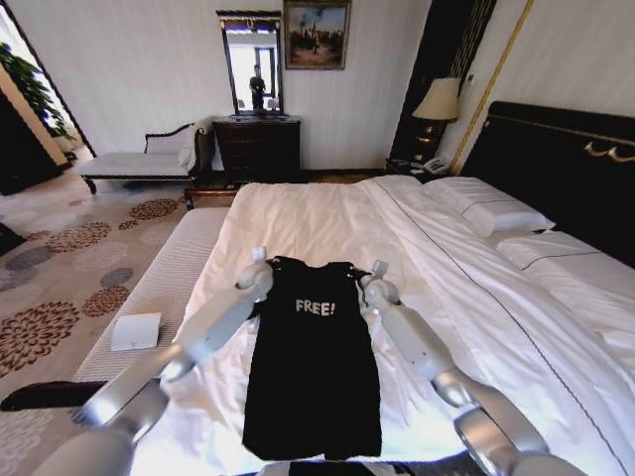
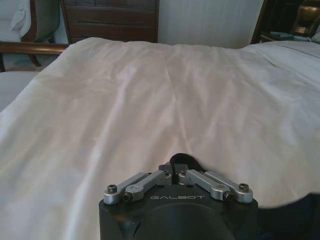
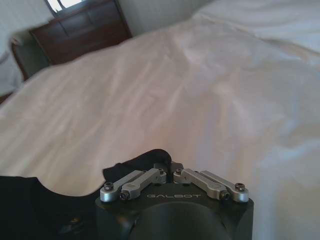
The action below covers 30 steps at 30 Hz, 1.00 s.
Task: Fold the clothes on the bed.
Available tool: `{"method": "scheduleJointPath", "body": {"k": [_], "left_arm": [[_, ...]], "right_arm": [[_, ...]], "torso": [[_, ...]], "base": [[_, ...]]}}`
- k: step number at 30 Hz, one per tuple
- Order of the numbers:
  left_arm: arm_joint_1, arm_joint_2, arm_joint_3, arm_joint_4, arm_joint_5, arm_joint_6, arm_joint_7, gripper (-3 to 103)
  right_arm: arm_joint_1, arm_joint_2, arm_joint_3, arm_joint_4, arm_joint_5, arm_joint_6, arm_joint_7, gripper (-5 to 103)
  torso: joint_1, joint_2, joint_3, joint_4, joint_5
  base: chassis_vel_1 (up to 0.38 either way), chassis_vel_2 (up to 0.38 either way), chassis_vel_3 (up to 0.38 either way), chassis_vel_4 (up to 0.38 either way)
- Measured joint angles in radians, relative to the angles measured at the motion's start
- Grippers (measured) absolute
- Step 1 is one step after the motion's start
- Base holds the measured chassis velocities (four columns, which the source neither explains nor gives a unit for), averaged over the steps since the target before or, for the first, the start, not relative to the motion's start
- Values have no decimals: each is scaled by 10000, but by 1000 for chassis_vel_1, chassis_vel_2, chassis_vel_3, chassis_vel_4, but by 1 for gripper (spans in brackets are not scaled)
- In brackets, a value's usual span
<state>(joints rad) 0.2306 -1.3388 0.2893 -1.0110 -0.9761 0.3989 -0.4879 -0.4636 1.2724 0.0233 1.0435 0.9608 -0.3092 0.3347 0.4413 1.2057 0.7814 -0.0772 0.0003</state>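
Black T-shirt (image 1: pixel 313 367) lengthwise, collar away

Open duvet (image 1: pixel 317 213) is lying beyond the shirt (image 1: pixel 313 367), giving free room ahead. Pillows (image 1: pixel 496 213) are crowding the right side; the bench (image 1: pixel 159 288) is probably just beside the bed's left edge.

1. Black T-shirt (image 1: pixel 312 377) is held by the shoulders in both grippers over the bed (image 1: pixel 327 213), chest up, white "FREE!" showing, sleeves not tucked in.
2. Collar end points toward the far edge, hem toward the near edge.
3. Bed is wide, white bedding, pillows and dark headboard at the right.
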Motion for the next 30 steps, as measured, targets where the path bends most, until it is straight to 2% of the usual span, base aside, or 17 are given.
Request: {"method": "scheduleJointPath", "body": {"k": [2, 7, 17, 23, 24, 25, 26, 29, 30], "left_arm": [[-497, -713, -45, 1278, 442, -168, 381, 1], [-848, -1108, -88, 2266, 652, -204, 608, 1], [-431, -755, -55, 2126, 713, -208, 555, 1], [-353, -718, -62, 2022, 681, -174, 283, 1], [-317, -651, -28, 1867, 568, -82, 158, -2], [-271, -574, -7, 1698, 458, -24, 66, 3], [-271, -574, -7, 1698, 458, -24, 66, 3], [-51, -259, 10, 1046, 285, 157, -369, 13], [157, 20, -35, 644, 365, 118, -604, 19]], "right_arm": [[334, 193, -2, -658, -148, 86, -43, 1], [705, 334, 13, -1425, -378, 227, -225, 1], [1168, 528, 104, -2464, -788, 779, -752, 1], [1328, 644, 33, -2799, -920, 1001, -876, 1], [1362, 668, 27, -2901, -1030, 1057, -916, 1], [1368, 671, 15, -2931, -1126, 1096, -957, 1], [1368, 671, 15, -2931, -1126, 1096, -957, 1], [1118, 532, -70, -2515, -1207, 1168, -1062, 11], [865, 391, -163, -2146, -1260, 1204, -1092, 22]], "torso": [[0, 0, -1, 1, -2], [1, 0, -1, -3, 0], [-1, 1, -3, 3, -4], [0, 0, -2, 1, -4], [0, 1, -3, 2, -4], [-1, 1, -3, 2, -4], [-1, 1, -3, 2, -4], [-1, 1, -4, 1, -5], [0, 1, -3, -1, -3]], "base": [[0, 0, 0, 0], [0, 0, 0, 0], [0, 0, 0, 0], [0, 0, 0, 0], [0, 0, 0, 0], [0, 0, 0, 0], [0, 0, 0, 0], [0, 0, 0, 0], [0, 0, 0, 0]]}}
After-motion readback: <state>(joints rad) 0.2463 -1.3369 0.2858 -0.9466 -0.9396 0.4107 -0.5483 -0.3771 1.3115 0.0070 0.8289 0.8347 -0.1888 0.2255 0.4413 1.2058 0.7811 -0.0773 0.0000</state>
